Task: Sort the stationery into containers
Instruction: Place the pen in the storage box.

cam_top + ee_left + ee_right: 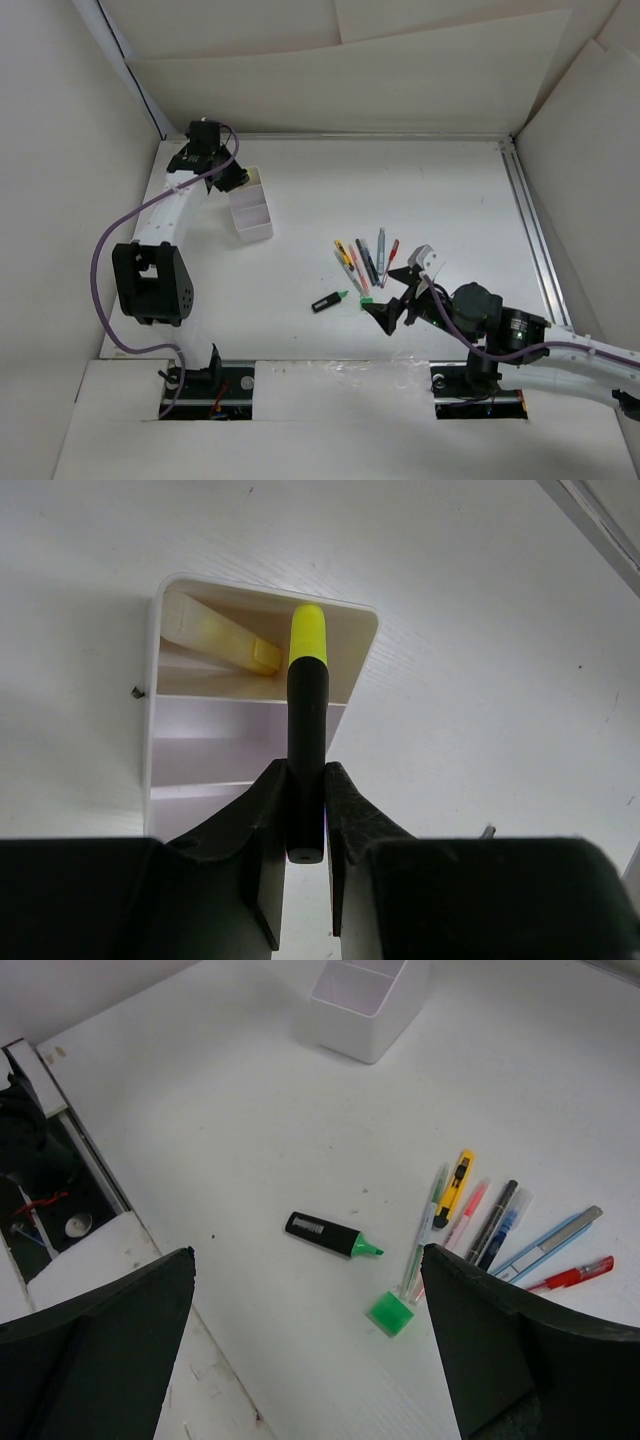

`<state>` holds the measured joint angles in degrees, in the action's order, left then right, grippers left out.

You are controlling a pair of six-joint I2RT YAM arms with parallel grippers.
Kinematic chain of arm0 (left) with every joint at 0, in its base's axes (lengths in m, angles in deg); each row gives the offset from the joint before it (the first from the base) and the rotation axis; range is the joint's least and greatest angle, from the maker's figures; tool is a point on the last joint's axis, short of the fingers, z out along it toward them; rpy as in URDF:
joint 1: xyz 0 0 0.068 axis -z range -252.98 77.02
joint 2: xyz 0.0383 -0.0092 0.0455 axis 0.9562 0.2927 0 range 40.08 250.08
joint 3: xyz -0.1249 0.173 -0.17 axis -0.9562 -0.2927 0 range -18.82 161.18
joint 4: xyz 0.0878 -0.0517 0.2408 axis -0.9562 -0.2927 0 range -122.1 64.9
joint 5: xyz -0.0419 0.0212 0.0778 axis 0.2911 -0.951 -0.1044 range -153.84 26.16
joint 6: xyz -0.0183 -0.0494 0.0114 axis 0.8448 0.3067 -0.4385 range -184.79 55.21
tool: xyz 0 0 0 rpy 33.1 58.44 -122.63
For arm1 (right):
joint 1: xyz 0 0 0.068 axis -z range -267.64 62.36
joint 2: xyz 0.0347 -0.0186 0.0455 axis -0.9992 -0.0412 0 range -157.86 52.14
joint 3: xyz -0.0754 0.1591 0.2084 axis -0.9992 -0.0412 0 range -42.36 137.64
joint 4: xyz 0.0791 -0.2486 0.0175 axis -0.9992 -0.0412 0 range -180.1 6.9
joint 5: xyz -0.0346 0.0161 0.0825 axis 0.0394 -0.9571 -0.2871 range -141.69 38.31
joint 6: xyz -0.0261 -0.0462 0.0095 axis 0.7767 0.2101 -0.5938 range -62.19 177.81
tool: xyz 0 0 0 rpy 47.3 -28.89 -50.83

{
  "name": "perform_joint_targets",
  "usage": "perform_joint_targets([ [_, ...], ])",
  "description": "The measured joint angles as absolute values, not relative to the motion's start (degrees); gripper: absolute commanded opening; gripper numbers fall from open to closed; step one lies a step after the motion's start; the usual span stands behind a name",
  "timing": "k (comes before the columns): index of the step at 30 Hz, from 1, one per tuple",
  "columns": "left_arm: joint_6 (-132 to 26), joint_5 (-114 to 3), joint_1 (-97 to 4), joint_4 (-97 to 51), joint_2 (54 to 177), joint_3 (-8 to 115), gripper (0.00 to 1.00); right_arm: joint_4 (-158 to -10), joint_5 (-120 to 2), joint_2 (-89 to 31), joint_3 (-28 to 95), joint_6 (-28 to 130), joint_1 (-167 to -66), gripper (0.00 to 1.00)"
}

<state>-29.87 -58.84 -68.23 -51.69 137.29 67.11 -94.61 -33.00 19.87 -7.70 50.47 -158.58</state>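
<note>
L tool [305,777] w/ 1 highlighter [307,705], 1 box [153,670]

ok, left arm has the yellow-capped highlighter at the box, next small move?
Probably open the left gripper: the yellow-capped highlighter it grips points into the end compartment of the white box, where another yellow piece lies.

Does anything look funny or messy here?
Yes. The green highlighter lies on the table with its tip bare. A green cap sits apart from it, at the near end of the pens. Nothing looks spilled or broken.
</note>
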Motion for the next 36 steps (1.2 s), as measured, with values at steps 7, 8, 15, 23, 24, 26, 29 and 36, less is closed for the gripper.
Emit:
perform_joint_targets([
  [7, -29.87, -58.71, -68.38, -52.55, 138.86, 69.25, 0.07, -94.58, -33.52, 19.39, -7.7, 50.47, -158.58, 0.98],
  [8, -29.89, -58.71, -68.38, -52.57, 138.93, 69.47, 0.1, -94.58, -33.54, 19.39, -7.7, 50.47, -158.58, 0.98],
  [15, -30.22, -58.52, -68.56, -52.87, 138.93, 70.25, 0.13, -94.04, -33.98, 18.49, -7.7, 50.47, -158.58, 0.98],
  [23, -31.23, -58.34, -68.6, -52.81, 138.93, 70.06, 0.09, -93.29, -34.42, 17.64, -7.7, 50.47, -158.58, 0.99],
  [24, -31.33, -58.34, -68.6, -52.79, 138.88, 69.82, 0.11, -93.14, -34.46, 17.64, -7.7, 50.47, -158.58, 0.99],
  [26, -31.38, -58.34, -68.58, -52.81, 138.88, 69.27, 0.12, -92.9, -34.59, 17.64, -7.7, 50.47, -158.58, 0.99],
  [29, -31.57, -58.23, -68.62, -53.46, 138.88, 68.92, 0.18, -92.9, -34.79, 17.64, -7.7, 50.47, -158.58, 0.99],
  [36, -32.45, -58.28, -69.71, -54.12, 138.88, 68.96, 0.32, -92.59, -35.29, 18.4, -8.12, 50.47, -158.58, 0.99],
])
